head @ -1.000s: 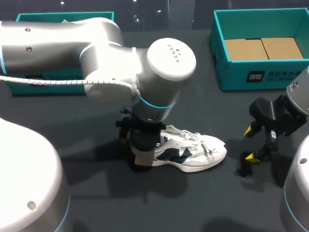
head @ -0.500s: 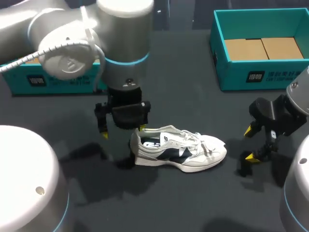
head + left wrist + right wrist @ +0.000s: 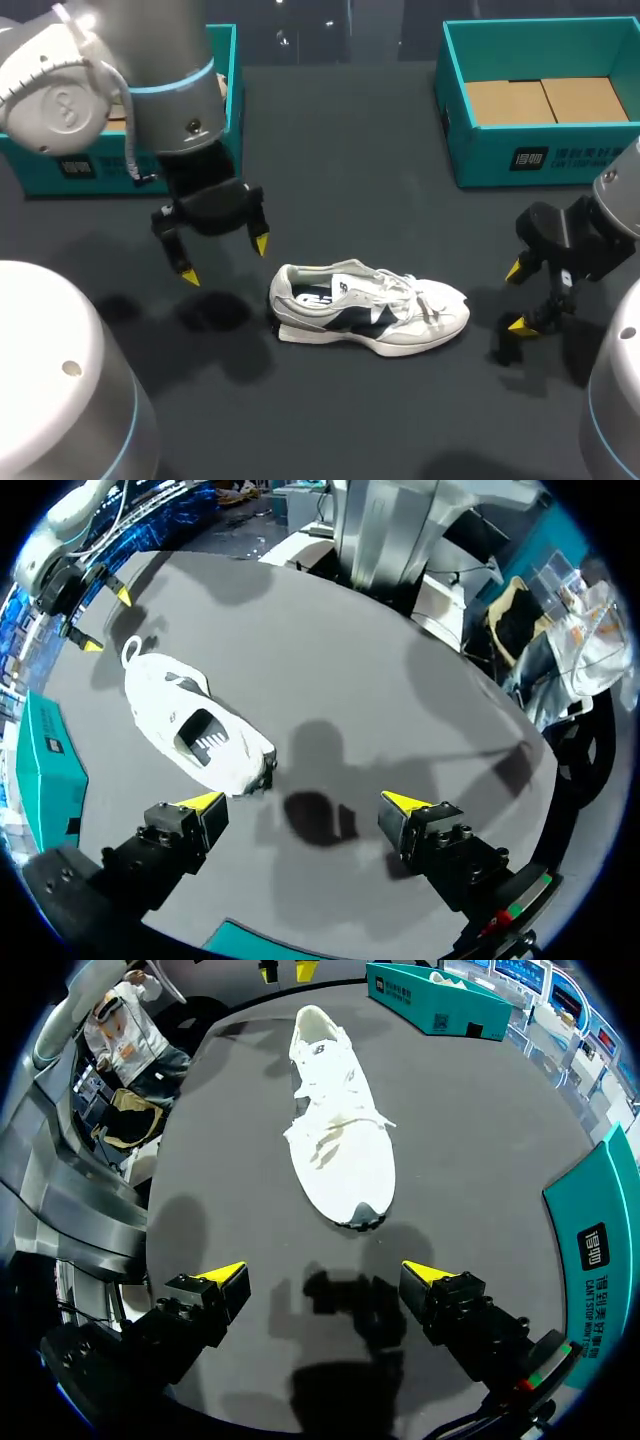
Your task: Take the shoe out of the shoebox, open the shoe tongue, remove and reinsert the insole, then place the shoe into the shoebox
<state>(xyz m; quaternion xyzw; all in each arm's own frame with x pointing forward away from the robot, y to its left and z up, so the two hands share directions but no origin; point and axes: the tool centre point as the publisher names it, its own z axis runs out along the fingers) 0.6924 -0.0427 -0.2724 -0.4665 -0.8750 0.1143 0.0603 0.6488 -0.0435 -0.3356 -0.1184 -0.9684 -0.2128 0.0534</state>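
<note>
A white sneaker (image 3: 370,310) with dark side panels stands on its sole on the dark table, toe toward my right arm; it also shows in the left wrist view (image 3: 195,730) and the right wrist view (image 3: 335,1130). My left gripper (image 3: 224,259) hangs open a little left of and behind the heel, touching nothing, and the sneaker lies ahead of it (image 3: 302,802). My right gripper (image 3: 517,297) is open just off the toe, with the sneaker straight ahead of it (image 3: 325,1272). An open teal shoebox (image 3: 455,110) with a brown bottom stands at the back right.
A second teal box (image 3: 120,160) sits at the back left, partly behind my left arm. The teal shoebox's wall (image 3: 590,1240) runs beside my right gripper. Bare dark tabletop surrounds the sneaker.
My left gripper has come off the sneaker's heel, opened, and moved up and to the left. The sneaker and the right arm have stayed put.
</note>
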